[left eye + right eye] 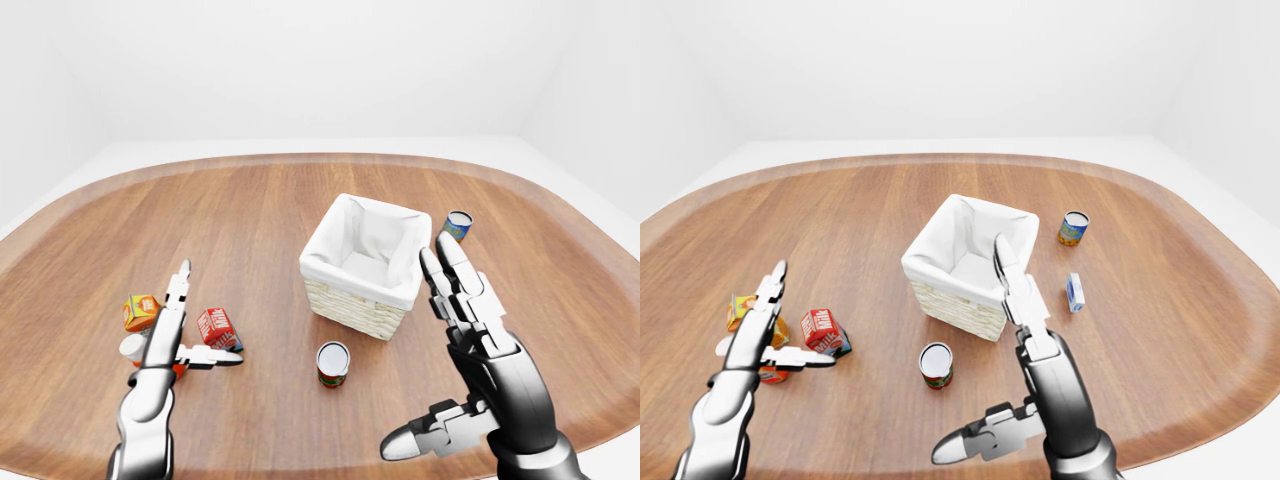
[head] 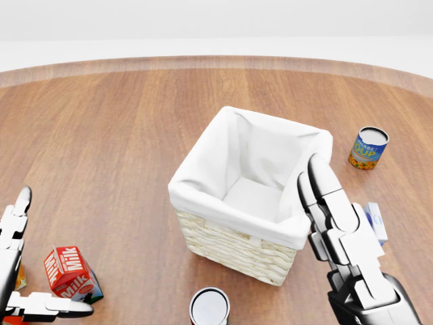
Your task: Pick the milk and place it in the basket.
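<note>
The milk (image 2: 67, 271) is a small red carton with white lettering. It rests tilted on the wooden table at the lower left of the head view. My left hand (image 1: 200, 325) is open: its straight fingers (image 1: 178, 290) stand just left of the carton and its thumb reaches across below it. Nothing is held. The basket (image 2: 230, 244) is wicker with a white cloth liner and sits at the table's centre, holding nothing that shows. My right hand (image 1: 425, 350) is open and raised just right of the basket, hiding part of its right rim.
A soup can (image 2: 369, 147) stands right of the basket, and a small blue-and-white box (image 1: 1074, 292) lies beyond my right hand. An open-topped can (image 2: 210, 306) stands below the basket. An orange carton (image 1: 140, 312) and another can (image 1: 130, 348) sit left of the milk.
</note>
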You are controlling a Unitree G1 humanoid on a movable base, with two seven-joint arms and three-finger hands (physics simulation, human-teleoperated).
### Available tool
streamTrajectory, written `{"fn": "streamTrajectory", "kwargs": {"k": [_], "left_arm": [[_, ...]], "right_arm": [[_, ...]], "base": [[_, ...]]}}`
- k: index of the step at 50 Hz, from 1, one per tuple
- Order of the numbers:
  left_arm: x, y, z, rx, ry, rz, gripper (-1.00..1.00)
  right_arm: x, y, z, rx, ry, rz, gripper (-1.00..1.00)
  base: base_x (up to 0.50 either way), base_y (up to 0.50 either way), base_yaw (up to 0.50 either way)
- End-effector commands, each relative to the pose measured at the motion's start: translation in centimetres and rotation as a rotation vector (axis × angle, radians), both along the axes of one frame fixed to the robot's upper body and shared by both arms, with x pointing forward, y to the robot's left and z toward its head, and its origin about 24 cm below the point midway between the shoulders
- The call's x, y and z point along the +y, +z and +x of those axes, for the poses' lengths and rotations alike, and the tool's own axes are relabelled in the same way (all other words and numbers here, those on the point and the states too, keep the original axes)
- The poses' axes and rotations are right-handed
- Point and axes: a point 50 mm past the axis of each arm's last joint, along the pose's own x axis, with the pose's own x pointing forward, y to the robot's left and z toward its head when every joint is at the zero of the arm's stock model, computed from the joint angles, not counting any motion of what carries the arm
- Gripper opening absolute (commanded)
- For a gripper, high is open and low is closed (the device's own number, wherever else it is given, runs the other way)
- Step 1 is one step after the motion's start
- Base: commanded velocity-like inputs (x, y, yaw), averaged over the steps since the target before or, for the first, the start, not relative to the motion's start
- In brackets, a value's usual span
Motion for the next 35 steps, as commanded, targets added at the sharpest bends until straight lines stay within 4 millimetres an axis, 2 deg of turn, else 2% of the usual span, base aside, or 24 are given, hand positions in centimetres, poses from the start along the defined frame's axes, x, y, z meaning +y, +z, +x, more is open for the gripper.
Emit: {"fn": "streamTrajectory", "kwargs": {"k": [1, 18, 23, 35], "left_arm": [[0.2, -1.0, 0.4, 0.037, 0.017, 0.01, 1.0], [0.2, -2.0, 0.9, 0.075, 0.027, 0.009, 1.0], [0.6, -3.5, 1.4, 0.133, 0.05, 0.014, 1.0], [1.5, -5.0, 2.0, 0.199, 0.095, 0.051, 1.0]], "right_arm": [[0.0, -0.1, 0.0, 0.004, 0.001, -0.001, 1.0], [0.0, 0.1, 0.0, -0.003, -0.002, 0.001, 1.0], [0.0, 0.1, 0.0, -0.002, -0.001, 0.002, 1.0], [0.1, 0.3, -0.3, -0.008, 0.005, 0.002, 1.0]], "base": [[0.0, 0.0, 0.0], [0.0, 0.0, 0.0], [0.0, 0.0, 0.0], [0.0, 0.0, 0.0]]}}
